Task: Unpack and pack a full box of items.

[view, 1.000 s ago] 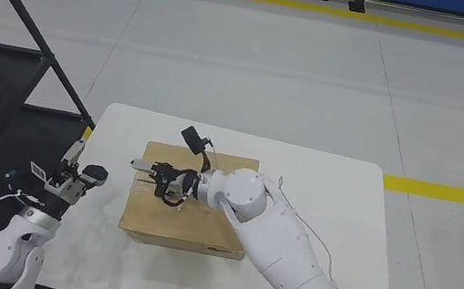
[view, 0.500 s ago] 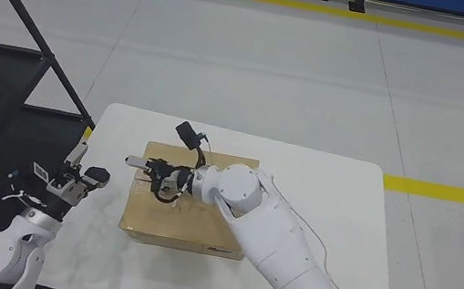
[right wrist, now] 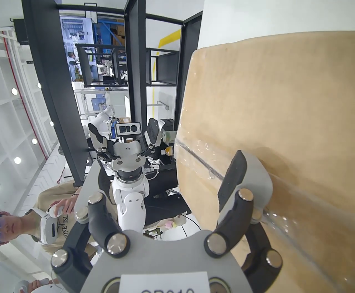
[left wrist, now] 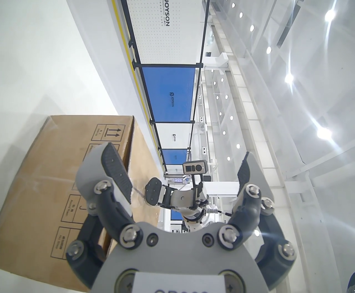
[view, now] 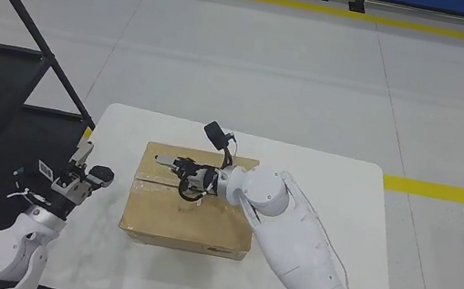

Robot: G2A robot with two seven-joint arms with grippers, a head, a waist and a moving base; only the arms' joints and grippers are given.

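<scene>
Top view, closed box point(view: 200, 227) beneath spread right claw point(view: 177, 178), spread left claw point(view: 89, 163) beside box, not touching

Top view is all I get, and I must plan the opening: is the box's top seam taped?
Observer: Yes. The right wrist view shows clear tape running along the seam of the closed box.
Operator: Is the left gripper open? It looks tiny from above.
Observer: Open. The left wrist view shows the left gripper spread wide and empty, facing the box's printed side.
</scene>
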